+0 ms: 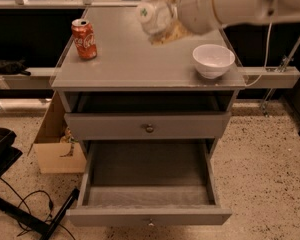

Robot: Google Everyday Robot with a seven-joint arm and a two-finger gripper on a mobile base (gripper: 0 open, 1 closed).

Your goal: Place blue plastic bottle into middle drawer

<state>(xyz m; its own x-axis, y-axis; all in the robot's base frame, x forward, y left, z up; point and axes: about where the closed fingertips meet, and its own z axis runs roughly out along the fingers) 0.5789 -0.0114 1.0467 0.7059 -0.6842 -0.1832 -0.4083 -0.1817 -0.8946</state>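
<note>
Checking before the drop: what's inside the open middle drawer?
The middle drawer shows only its bare grey floor; its rear is hidden under the closed drawer above. The gripper hovers over the cabinet top.
</note>
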